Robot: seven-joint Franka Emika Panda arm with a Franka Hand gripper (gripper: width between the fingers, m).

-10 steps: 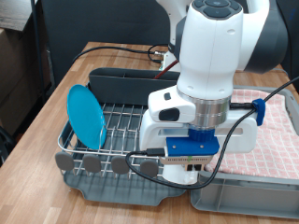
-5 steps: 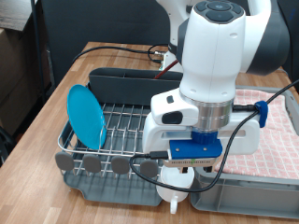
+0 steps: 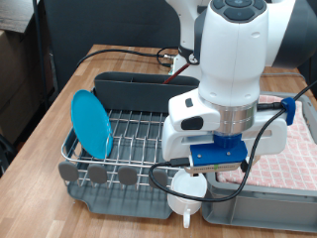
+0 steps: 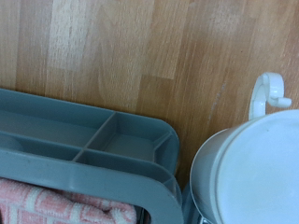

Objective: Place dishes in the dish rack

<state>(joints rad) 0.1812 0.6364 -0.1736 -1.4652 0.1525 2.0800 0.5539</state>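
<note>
- The gripper [image 3: 190,188] hangs over the wooden table's near edge, at the dish rack's [image 3: 119,149] corner beside the grey bin [image 3: 260,213].
- A white cup [image 3: 187,193] with a handle sits just under the hand; the fingers are open and no longer clasp it.
- The light-blue plate [image 3: 91,122] stands upright in the rack's left end.
- Risk: the cup could clip the rack's rim or bin edge and tip.
- The checked cloth [image 4: 65,207] shows in the bin.
</note>
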